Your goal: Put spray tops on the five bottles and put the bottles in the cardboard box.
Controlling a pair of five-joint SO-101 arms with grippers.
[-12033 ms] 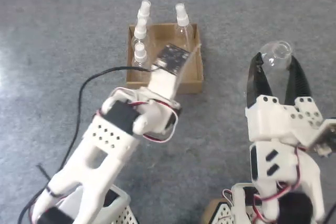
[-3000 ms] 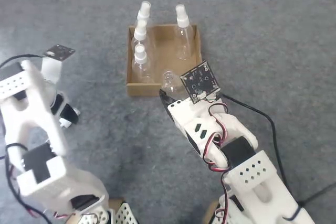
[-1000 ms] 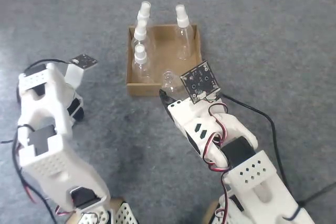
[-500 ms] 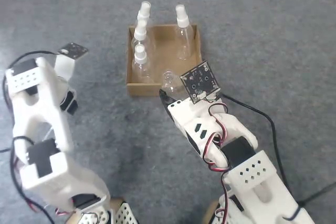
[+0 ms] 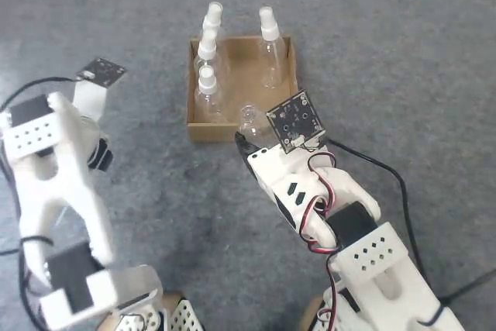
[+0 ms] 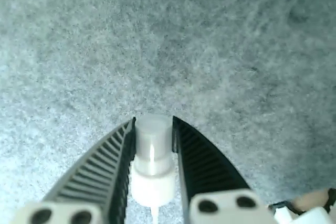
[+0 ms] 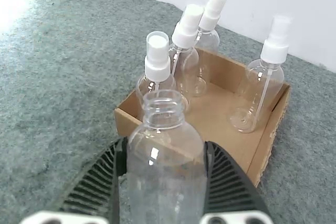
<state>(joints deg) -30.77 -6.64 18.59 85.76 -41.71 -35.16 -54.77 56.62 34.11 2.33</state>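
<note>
Risking a cross-threaded or dropped top: the left gripper (image 6: 153, 123) pinches the spray top (image 6: 153, 153) by its smooth white cylinder, apparently well apart from the open bottle (image 7: 165, 142) clamped in the right gripper (image 7: 164, 153) just beside the cardboard box (image 7: 129, 118); misalignment at the narrow neck could cause it. Clear rounded plastic, ribbed black jaws, grey felt-like matting (image 6: 210, 51)

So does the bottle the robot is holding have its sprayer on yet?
Not yet. The held bottle has a bare, open neck, and a spray top sits between the left fingers.
</note>
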